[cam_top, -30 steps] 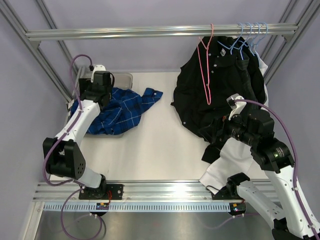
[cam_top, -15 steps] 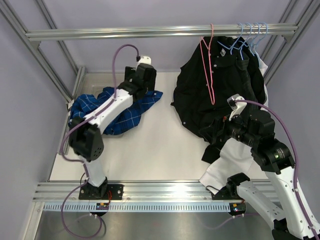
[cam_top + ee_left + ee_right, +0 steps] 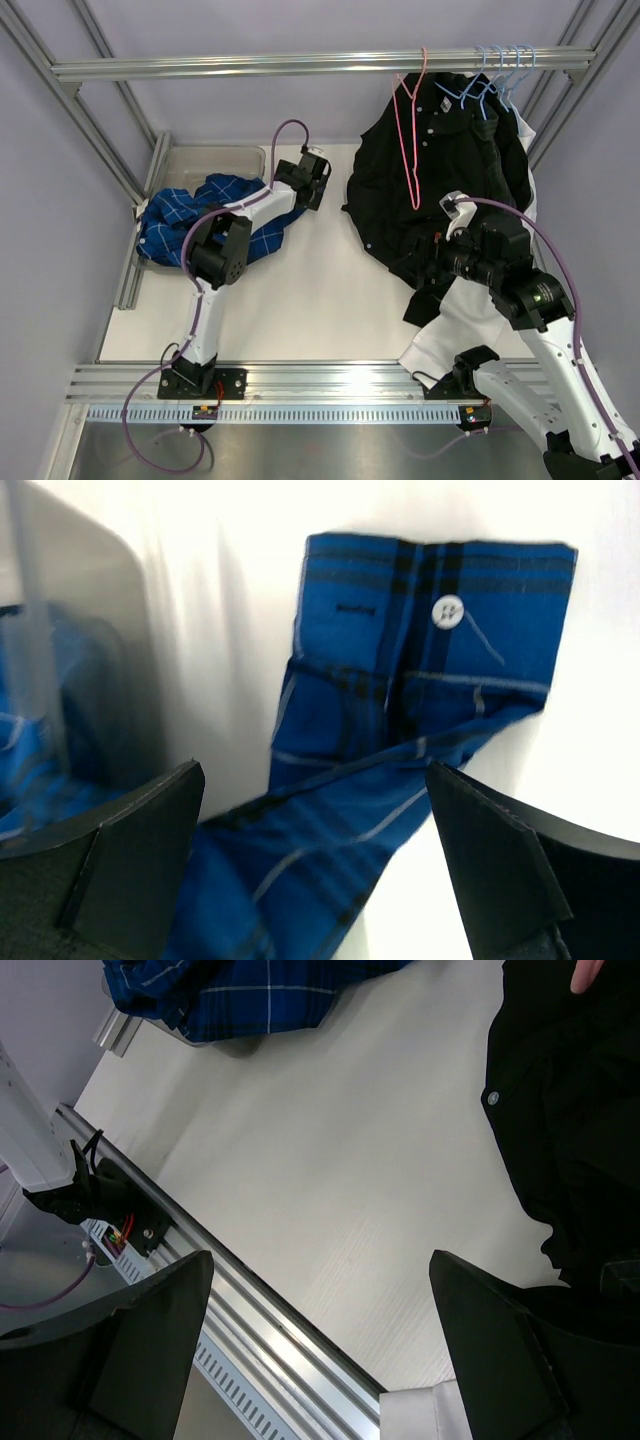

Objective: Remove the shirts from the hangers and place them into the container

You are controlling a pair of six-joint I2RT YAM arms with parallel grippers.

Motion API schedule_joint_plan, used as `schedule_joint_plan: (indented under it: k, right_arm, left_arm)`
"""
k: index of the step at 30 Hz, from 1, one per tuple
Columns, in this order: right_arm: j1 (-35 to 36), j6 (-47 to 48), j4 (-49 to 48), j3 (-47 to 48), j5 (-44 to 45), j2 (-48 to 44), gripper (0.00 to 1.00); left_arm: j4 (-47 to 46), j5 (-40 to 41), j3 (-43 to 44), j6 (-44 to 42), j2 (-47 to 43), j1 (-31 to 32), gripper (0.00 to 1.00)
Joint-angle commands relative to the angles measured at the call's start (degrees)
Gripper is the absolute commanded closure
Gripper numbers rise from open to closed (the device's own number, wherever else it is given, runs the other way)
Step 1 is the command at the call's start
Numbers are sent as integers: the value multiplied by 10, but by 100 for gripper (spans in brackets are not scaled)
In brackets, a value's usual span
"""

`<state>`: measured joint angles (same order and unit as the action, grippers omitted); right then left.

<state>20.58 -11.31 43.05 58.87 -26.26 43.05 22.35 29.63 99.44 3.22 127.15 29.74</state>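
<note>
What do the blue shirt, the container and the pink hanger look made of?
Blue shirt: woven cloth, matte, likely cotton or a blend; plaid weave, stitched buttonhole, soft folds.
Container: translucent grey plastic, smooth; shirt shows through its wall.
Pink hanger: thin wire, probably coated metal, though it could be plastic.

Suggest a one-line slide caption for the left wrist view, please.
Open left hand above the blue plaid shirt, its cuff lying on the table beside the container.

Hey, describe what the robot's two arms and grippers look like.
The left arm and right arm have white links and black joint housings, each trailed by a purple cable. The left gripper and right gripper have broad, flat black fingers.
</note>
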Motion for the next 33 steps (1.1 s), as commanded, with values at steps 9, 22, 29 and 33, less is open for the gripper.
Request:
schedule_joint_plan:
  k: [9, 22, 29, 33]
  right_arm:
    - [4, -11, -17, 0, -11, 19, 1]
    - [4, 2, -19, 21, -17, 36, 0]
    - [4, 15, -14, 37, -23, 29, 1]
    - [4, 22, -13, 39, -27, 24, 0]
  left_arm:
    - [7, -93, 26, 10, 35, -35, 40]
    - [90, -81, 29, 9, -177, -42, 100]
    - [139, 59, 10, -7, -300, -69, 100]
    - [144, 117, -51, 14, -331, -135, 100]
